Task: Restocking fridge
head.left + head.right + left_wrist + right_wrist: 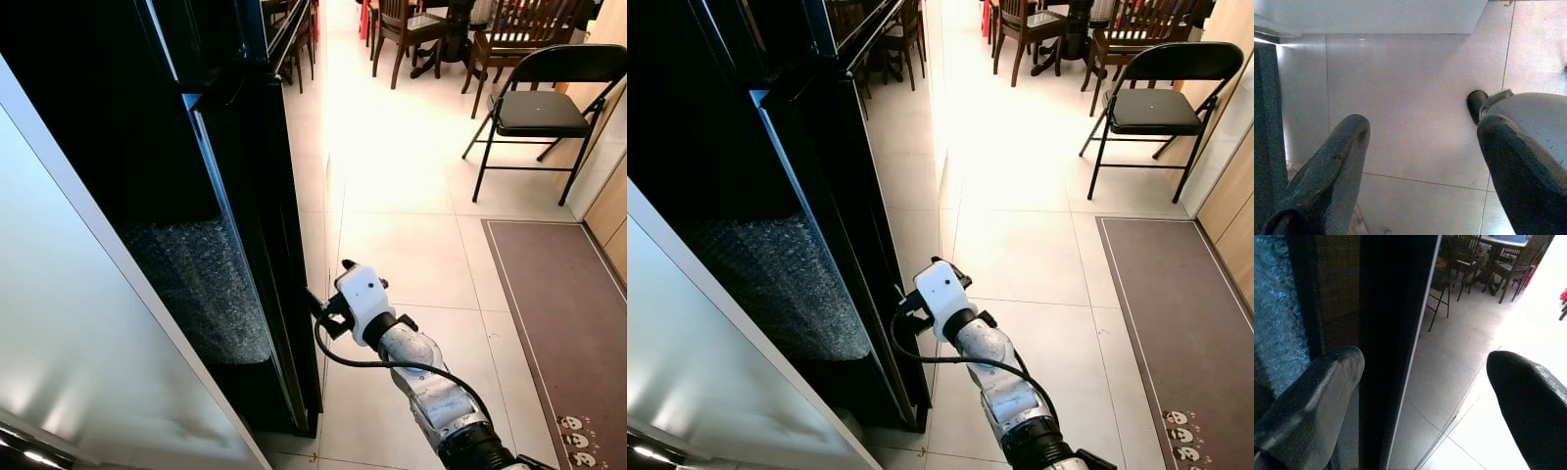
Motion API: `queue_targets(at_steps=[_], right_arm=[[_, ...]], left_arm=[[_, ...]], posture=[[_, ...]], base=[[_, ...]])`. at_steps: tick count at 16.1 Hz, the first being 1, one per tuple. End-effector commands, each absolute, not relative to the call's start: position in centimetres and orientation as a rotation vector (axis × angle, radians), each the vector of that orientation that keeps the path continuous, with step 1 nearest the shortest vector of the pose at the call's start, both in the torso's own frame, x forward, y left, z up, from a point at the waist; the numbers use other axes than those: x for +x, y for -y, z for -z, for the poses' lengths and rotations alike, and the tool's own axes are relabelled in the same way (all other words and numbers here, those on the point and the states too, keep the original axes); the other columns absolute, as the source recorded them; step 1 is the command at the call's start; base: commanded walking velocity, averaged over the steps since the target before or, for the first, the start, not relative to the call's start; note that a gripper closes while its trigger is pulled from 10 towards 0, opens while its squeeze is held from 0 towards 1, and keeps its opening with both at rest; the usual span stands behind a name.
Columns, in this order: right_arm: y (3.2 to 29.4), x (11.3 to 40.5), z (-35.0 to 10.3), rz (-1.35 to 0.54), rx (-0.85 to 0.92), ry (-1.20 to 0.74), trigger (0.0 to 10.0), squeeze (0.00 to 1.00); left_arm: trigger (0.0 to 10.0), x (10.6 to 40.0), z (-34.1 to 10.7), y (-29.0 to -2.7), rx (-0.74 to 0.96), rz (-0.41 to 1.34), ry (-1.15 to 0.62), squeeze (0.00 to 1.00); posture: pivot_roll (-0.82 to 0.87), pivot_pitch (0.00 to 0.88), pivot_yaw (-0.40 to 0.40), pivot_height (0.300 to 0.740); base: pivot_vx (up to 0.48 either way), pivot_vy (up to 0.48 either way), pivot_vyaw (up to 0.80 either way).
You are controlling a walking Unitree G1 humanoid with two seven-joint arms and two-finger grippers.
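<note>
This is a home, in a kitchen area that opens onto a dining space. A tall black fridge (245, 245) stands on pale glossy floor tiles (392, 196), with a brown floor mat (563, 313) and a black folding chair (544, 108) nearby. Farther back, dark wooden dining chairs (407, 29) are gathered around a table (456, 24).

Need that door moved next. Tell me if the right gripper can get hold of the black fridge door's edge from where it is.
Probably yes. The right gripper is open and its fingers straddle the black fridge door's edge, with one finger on the inner side. Nothing lies between them.
</note>
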State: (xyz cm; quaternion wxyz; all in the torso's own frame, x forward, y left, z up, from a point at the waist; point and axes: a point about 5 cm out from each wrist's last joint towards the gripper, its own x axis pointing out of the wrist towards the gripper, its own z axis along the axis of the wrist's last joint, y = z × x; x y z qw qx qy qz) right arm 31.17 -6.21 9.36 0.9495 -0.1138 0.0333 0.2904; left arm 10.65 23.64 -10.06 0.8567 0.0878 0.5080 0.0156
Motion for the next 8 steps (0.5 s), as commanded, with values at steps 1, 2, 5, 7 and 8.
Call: queue_targets(at_steps=[1,2,5,7,8], right_arm=[[5.9,31.0,-9.9,-0.606,-0.223,-0.045,10.0,0.0],[5.8,30.9,-9.9,-0.613,-0.222,-0.044,10.0,0.0],[5.8,30.6,-9.7,-0.621,-0.214,-0.049,10.0,0.0],[6.1,30.2,-9.3,-0.614,-0.209,-0.064,10.0,0.0],[6.3,30.0,-9.1,-0.611,-0.206,-0.072,10.0,0.0]], left_arm=[[10.0,10.5,10.0,-24.0,0.18,-0.048,-1.073,0.0],[10.0,10.5,10.0,-24.0,0.18,-0.047,-1.073,0.0],[10.0,10.6,10.0,-24.0,0.178,-0.049,-1.072,0.0],[10.0,10.6,10.0,-24.0,0.179,-0.048,-1.072,0.0],[10.0,10.6,10.0,-24.1,0.18,-0.048,-1.073,0.0]], posture=[[-0.2,0.0,0.089,0.74],[-0.2,0.0,0.088,0.74],[-0.19,0.0,0.087,0.74],[-0.2,0.0,0.088,0.74],[-0.2,0.0,0.088,0.74]], base=[[0.0,0.0,0.0],[0.0,0.0,0.0],[0.0,0.0,0.0],[0.0,0.0,0.0],[0.0,0.0,0.0]])
